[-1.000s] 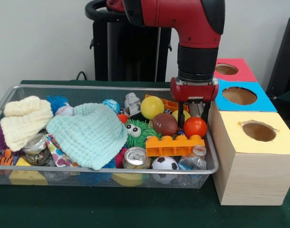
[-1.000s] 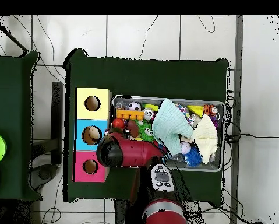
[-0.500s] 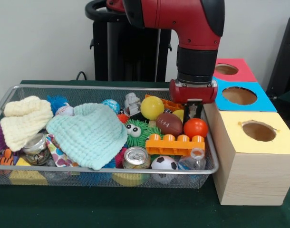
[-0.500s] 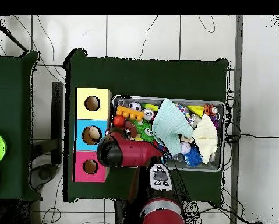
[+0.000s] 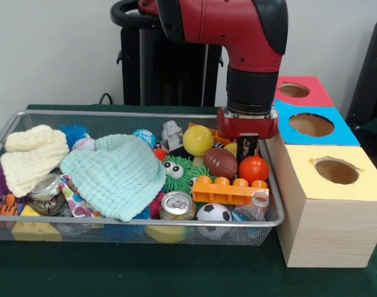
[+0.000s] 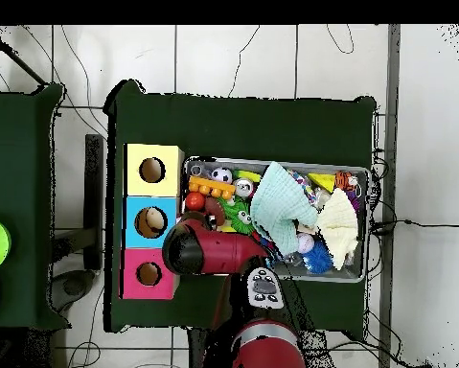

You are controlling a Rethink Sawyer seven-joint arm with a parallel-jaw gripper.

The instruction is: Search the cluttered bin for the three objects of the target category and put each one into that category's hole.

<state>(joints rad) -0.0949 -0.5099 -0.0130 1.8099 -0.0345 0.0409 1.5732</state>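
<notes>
The wire mesh bin [image 5: 114, 221] is full of toys and cloths; it also shows in the overhead view [image 6: 271, 161]. A scrap of white fabric with coloured dots [image 5: 74, 203] pokes out under the mint waffle cloth [image 5: 114, 173] near the bin's front left. No other patterned fabric shows clearly. The hole [image 5: 336, 171] in the yellow-topped box is empty, and shows in the overhead view [image 6: 152, 171]. My gripper [image 5: 248, 146] reaches down at the bin's right end, behind the football [image 5: 220, 162] and the red ball [image 5: 254, 167]. The arm [image 6: 209, 251] hides it from above.
The blue-topped hole [image 5: 311, 124] and red-topped hole [image 5: 295, 90] lie behind the yellow box. An orange toy brick [image 5: 228, 190], a can [image 5: 177, 204], a soccer ball [image 5: 213, 213], a yellow ball [image 5: 197, 140] and a green fuzzy toy [image 5: 179, 172] crowd the bin's right half. A cream cloth [image 5: 31, 158] lies far left.
My gripper has shifted slightly left and lower among the toys. The football has been nudged right, and the orange brick now sits tilted.
</notes>
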